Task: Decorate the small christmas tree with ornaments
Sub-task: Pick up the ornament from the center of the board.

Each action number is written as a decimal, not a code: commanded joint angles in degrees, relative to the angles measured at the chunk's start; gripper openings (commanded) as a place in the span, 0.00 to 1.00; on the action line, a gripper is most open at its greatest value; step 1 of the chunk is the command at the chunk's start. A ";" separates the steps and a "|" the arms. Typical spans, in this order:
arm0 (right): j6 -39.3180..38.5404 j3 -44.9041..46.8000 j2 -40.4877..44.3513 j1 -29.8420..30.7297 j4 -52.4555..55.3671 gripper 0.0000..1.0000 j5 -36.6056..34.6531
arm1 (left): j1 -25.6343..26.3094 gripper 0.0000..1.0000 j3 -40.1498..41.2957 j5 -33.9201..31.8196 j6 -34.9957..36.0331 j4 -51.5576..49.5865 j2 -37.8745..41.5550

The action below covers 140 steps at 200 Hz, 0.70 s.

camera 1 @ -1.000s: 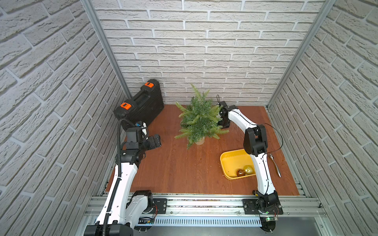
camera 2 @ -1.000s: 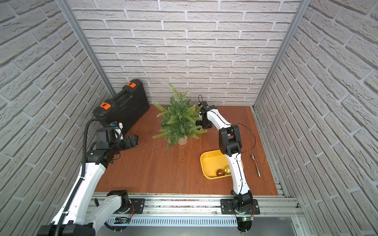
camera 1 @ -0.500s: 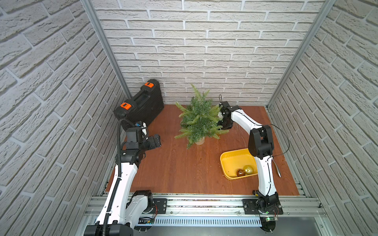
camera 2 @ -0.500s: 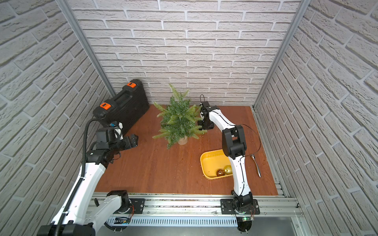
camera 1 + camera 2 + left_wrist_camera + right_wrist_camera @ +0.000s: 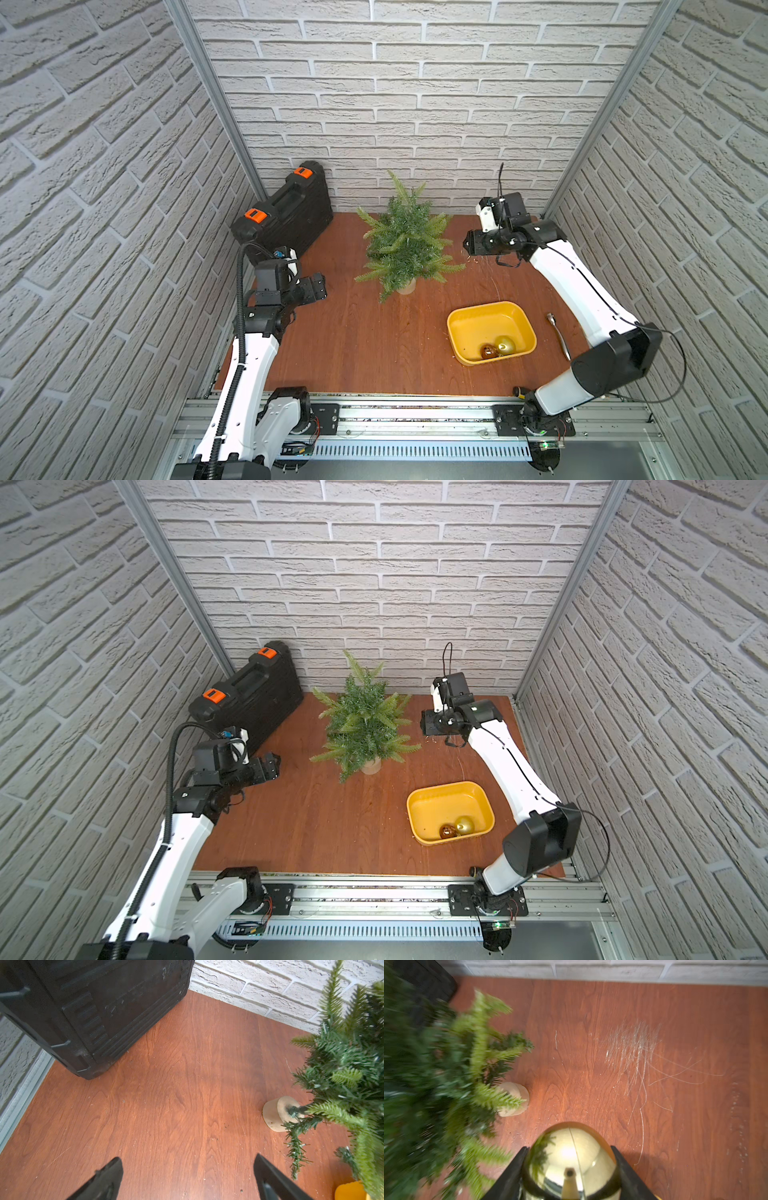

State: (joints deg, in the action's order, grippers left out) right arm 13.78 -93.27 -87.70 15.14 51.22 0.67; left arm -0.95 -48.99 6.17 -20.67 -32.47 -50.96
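Just right of tree (image 5: 405,245), gripping gold bauble (image 5: 571,1159) in right gripper (image 5: 569,1148), cap toward wrist, probably to line up a branch. Holding left gripper (image 5: 187,1157) wide open, empty, by case (image 5: 286,212), out of the way. Leaving bronze bauble (image 5: 489,351) and spare bauble (image 5: 505,344) in tray (image 5: 482,324).

Left pincer (image 5: 187,1157) spread wide, right pincer (image 5: 569,1148) clamped on gold ornament (image 5: 572,1161)

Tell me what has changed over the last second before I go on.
The right gripper has drawn back a little from the small christmas tree, its elbow swinging out to the right. Its jaws hold a gold ornament. The left gripper, tree, yellow tray and its two ornaments stayed put.
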 commanded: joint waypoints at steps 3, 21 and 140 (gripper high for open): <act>2.18 -0.73 4.76 1.36 -0.62 0.51 -0.12 | -0.28 0.98 0.86 0.82 -0.20 2.28 1.00; 2.97 -3.44 6.60 2.88 -0.16 0.51 0.03 | -0.30 0.98 0.90 0.98 -0.25 2.23 1.08; 3.19 -25.78 0.91 15.20 2.57 0.51 -4.04 | -0.28 0.98 1.00 0.51 -0.24 2.26 1.92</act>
State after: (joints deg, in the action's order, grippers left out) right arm 17.37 -116.66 -86.11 28.77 53.12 -1.34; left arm -0.95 -48.66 6.50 -20.69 -32.14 -49.76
